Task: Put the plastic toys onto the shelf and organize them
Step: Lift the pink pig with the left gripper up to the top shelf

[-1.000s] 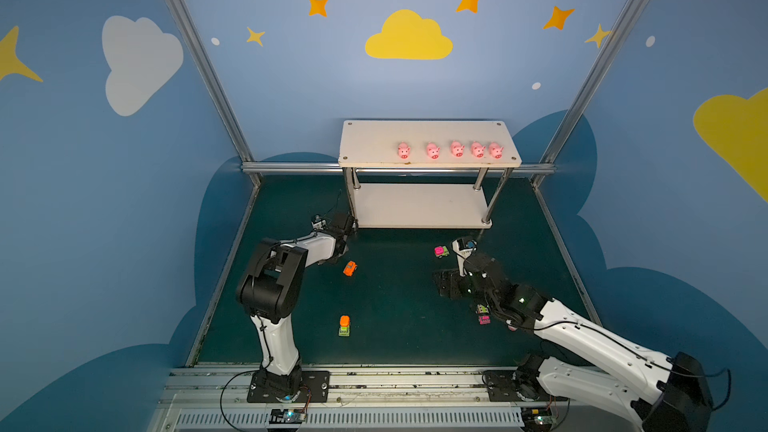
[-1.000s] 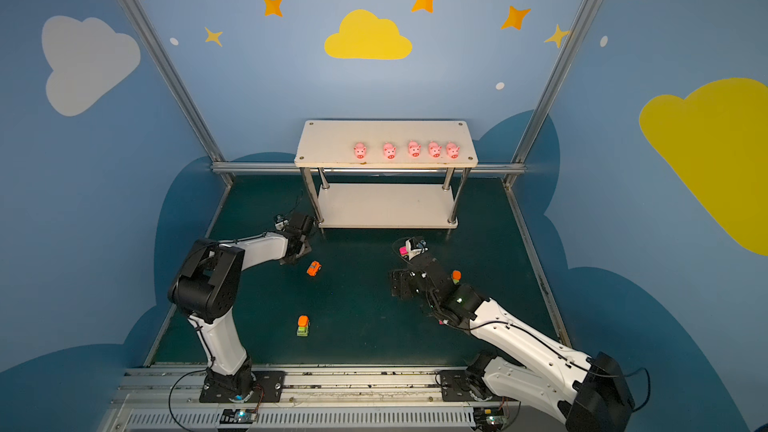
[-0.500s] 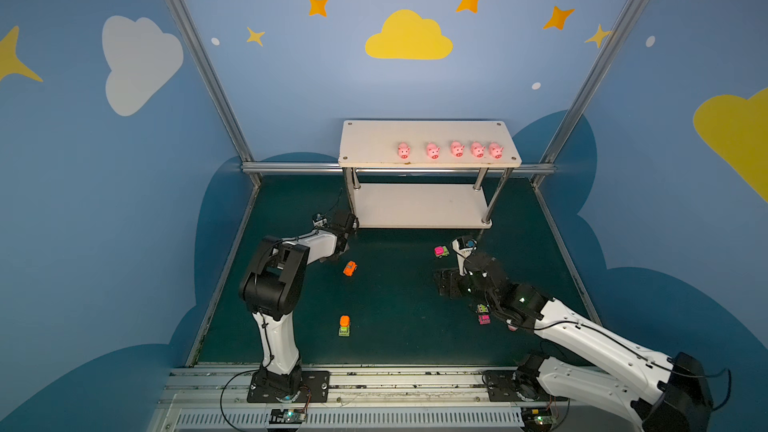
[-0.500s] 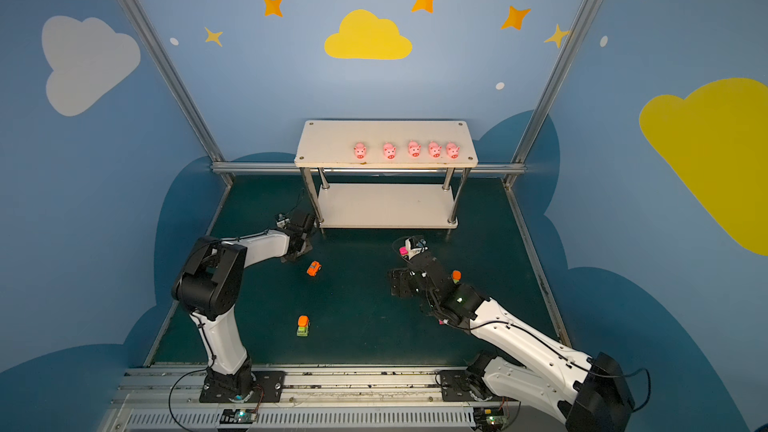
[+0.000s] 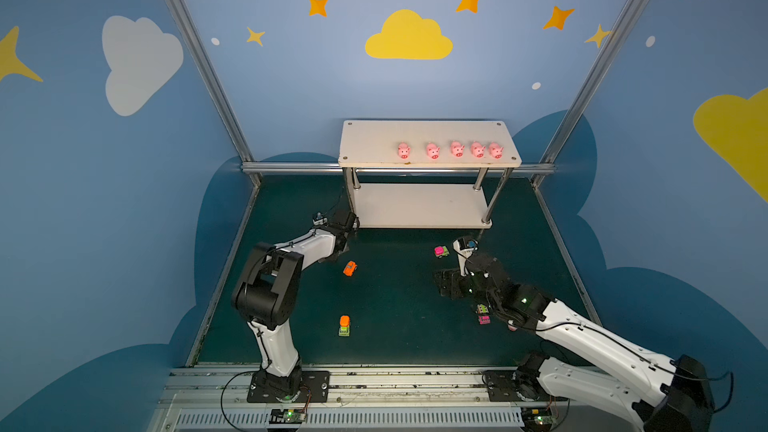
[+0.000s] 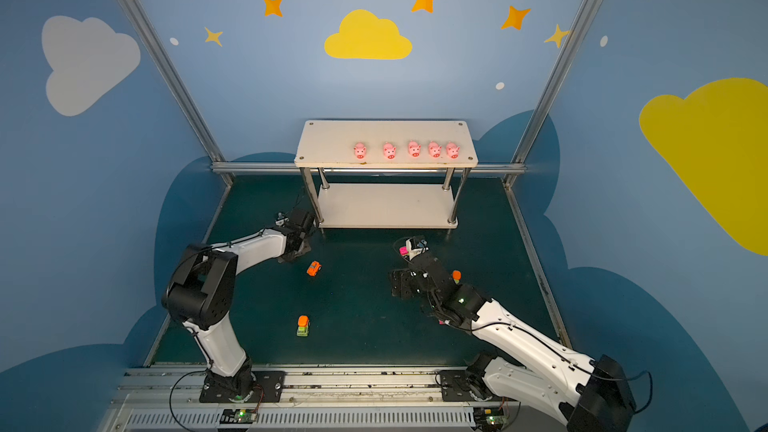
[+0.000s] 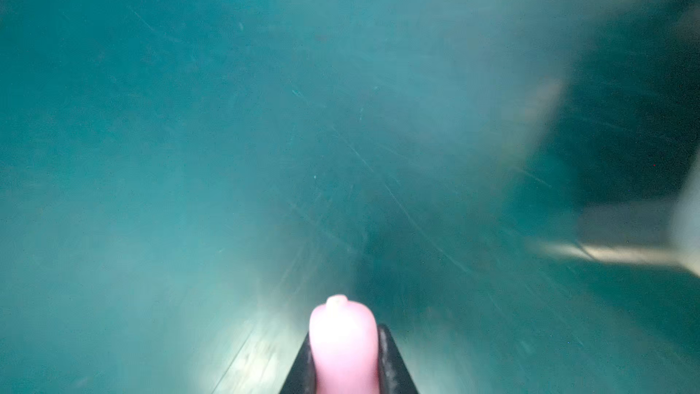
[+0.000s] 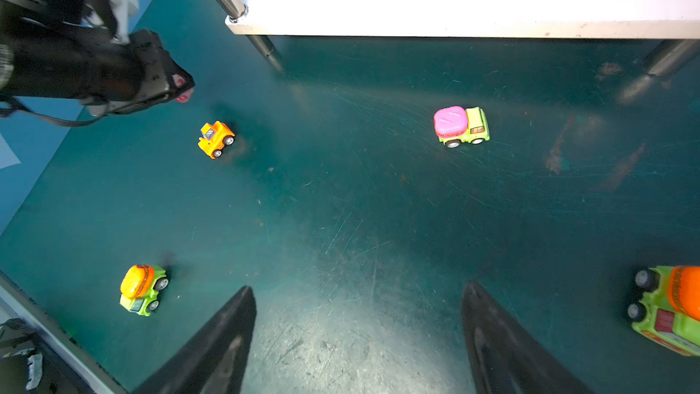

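The shelf (image 5: 374, 139) (image 6: 332, 139) stands at 12 o'clock of the green mat (image 5: 395, 351), close to the back wall (dial: mat centre, 12 = back wall, 6 = rail w/ the arm bases). On its top board a row of five pigs (image 5: 457, 148) (image 6: 414, 148) runs from approx. the middle to the 3 o'clock end, snouts toward 6 o'clock.

One more pig, the held pig (image 7: 342, 343), sits in the left gripper (image 8: 181, 87). The jaws are clenched on it, and the pink body sticks out btw the black fingers (image 7: 392, 361). In both top views this gripper is at approx. 10 o'clock, just beside the shelf's front post (image 5: 352, 197). The left wrist view is blurred, so I cannot tell if the pig touches the mat.

The vehicles are all on the mat:
- The orange car (image 5: 350, 268) (image 6: 314, 268) (image 8: 216, 139) is at 9 o'clock, near the left gripper but apart.
- The mixer truck (image 5: 344, 325) (image 6: 303, 325) (image 8: 143, 289), lime w/ an orange drum, is at 7 o'clock.
- The magenta-top truck (image 5: 441, 251) (image 8: 461, 125) is at 2 o'clock, in front of the shelf.
- A second orange-drum truck (image 8: 670, 308) (image 6: 456, 275) is at 3 o'clock, just beside the right arm.
- A lime-magenta toy (image 5: 483, 313) is at 4 o'clock beside the same arm. It is too small to tell if it is one piece or two.

The right gripper (image 8: 360, 320) (image 5: 446, 284) is at 3 o'clock. Its jaws are released and wide apart, w/ only bare mat btw them.
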Action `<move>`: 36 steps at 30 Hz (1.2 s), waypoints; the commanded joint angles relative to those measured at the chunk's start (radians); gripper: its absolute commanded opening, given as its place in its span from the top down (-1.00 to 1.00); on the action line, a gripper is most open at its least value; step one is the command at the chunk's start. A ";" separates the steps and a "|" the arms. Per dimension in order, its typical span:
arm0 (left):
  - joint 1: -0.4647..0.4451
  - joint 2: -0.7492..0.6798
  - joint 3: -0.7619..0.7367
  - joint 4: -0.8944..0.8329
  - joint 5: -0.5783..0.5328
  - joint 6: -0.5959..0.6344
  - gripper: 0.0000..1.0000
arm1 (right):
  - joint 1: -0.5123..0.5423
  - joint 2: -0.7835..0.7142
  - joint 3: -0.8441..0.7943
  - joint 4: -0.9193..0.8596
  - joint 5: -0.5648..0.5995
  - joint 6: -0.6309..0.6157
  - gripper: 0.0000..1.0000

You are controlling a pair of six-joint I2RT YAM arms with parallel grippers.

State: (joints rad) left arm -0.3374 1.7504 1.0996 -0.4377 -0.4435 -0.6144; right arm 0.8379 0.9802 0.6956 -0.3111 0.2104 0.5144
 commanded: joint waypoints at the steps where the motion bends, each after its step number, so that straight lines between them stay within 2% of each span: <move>1: -0.023 -0.095 0.019 -0.132 -0.056 0.028 0.54 | -0.005 -0.027 0.036 -0.008 -0.019 -0.011 -0.67; 9: -0.088 -0.293 0.125 -0.329 -0.073 0.057 0.53 | 0.003 -0.043 0.048 -0.007 -0.053 -0.032 -0.67; 13: -0.125 -0.371 0.192 -0.366 -0.054 0.112 0.53 | 0.013 -0.055 0.059 -0.007 -0.056 -0.036 -0.66; 20: -0.170 -0.420 0.359 -0.435 -0.050 0.162 0.52 | 0.037 -0.069 0.072 -0.016 -0.057 -0.045 -0.67; 26: -0.187 -0.356 0.546 -0.458 -0.018 0.220 0.52 | 0.054 -0.081 0.085 -0.022 -0.051 -0.049 -0.67; 36: -0.198 -0.049 1.059 -0.572 0.019 0.334 0.50 | 0.066 -0.104 0.089 -0.046 -0.024 -0.053 -0.67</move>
State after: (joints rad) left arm -0.5320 1.6382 2.0636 -0.9413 -0.4366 -0.3370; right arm 0.8986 0.8951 0.7540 -0.3309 0.1646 0.4694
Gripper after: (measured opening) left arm 0.249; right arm 0.834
